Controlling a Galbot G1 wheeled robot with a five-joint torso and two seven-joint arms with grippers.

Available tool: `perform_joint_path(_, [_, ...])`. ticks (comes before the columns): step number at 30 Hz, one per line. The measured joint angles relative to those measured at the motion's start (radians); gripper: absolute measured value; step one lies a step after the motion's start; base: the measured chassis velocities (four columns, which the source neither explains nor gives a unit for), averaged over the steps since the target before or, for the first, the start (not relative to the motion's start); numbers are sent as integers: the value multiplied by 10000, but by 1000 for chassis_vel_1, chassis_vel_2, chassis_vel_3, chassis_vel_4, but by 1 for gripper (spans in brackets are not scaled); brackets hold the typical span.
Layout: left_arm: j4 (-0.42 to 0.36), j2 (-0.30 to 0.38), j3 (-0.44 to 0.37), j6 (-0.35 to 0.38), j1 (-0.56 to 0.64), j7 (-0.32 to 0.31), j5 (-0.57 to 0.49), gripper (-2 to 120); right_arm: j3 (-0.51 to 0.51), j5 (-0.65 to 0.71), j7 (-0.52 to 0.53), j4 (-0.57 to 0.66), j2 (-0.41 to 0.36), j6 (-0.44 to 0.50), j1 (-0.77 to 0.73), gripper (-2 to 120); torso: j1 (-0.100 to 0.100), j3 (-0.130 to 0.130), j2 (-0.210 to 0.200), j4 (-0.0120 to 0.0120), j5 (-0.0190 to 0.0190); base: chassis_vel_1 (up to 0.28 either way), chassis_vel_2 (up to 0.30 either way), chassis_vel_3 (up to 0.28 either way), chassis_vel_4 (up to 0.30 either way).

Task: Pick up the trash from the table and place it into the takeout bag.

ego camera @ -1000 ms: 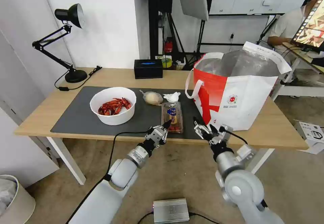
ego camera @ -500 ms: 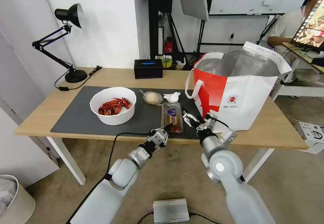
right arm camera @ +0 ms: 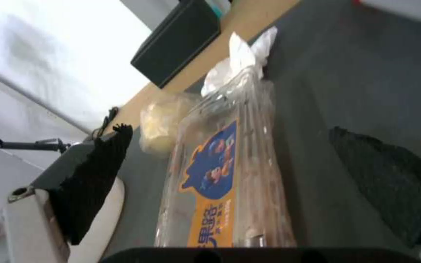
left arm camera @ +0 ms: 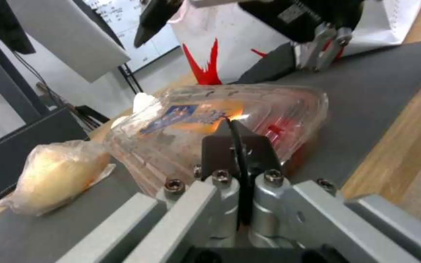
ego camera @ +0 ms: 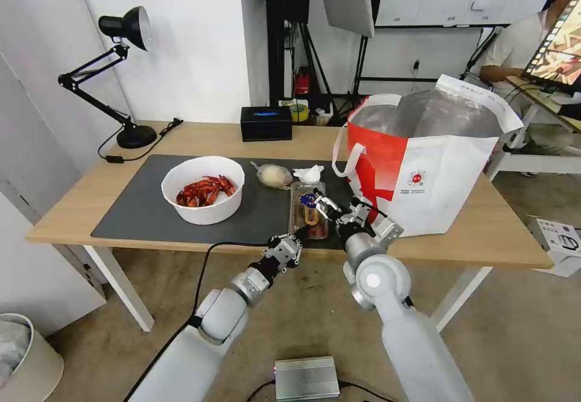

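Head view: the tray (ego camera: pixel 308 208) lies mid-frame on the counter's (ego camera: pixel 181 141) mat (ego camera: pixel 145 199), between the bowl (ego camera: pixel 203 189) and the bag (ego camera: pixel 423 166). The right gripper (ego camera: pixel 330 208) hangs over it, fingers (right arm camera: pixel 98 160) spread wide either side. The left gripper (ego camera: pixel 296 240) waits at the counter edge below it, fingers (left arm camera: pixel 237 146) pressed together on nothing. I judge the tray light, thin, springy and slick; best taken across its narrow width, gently. Its blue-and-orange label (right arm camera: pixel 210 175) carries Chinese characters I can't read.
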Motion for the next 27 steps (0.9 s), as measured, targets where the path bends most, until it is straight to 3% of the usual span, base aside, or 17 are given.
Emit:
perform_joint_path(10, [-78,101,-97,16,49,1,-113,0,-64,215,363,-407,327,-441,277,97,0,0,0,0,0,0,0,0,0])
perform_joint_path(13, [-98,122,-139,16,97,2,-165,0,-90,209,442,-511,393,-586,292,83,-1,0,0,0,0,0,0,0,0])
perform_joint_path(17, [-100,133,-151,16,117,2,-179,0,-94,201,450,-547,404,-619,291,77,0,0,0,0,0,0,0,0,0])
perform_joint_path(20, [-101,139,-178,8,149,1,-189,0,-92,184,446,-626,408,-634,244,57,0,-1,0,0,0,0,0,0,0])
perform_joint_path(24, [-117,138,-183,7,176,-2,-208,0,-78,170,434,-622,410,-630,160,46,-1,-1,0,-1,0,0,0,0,0])
perform_joint_path(27, [-123,125,-191,7,194,-10,-214,0,-70,164,428,-613,423,-611,101,31,0,-1,1,-1,0,0,0,0,0])
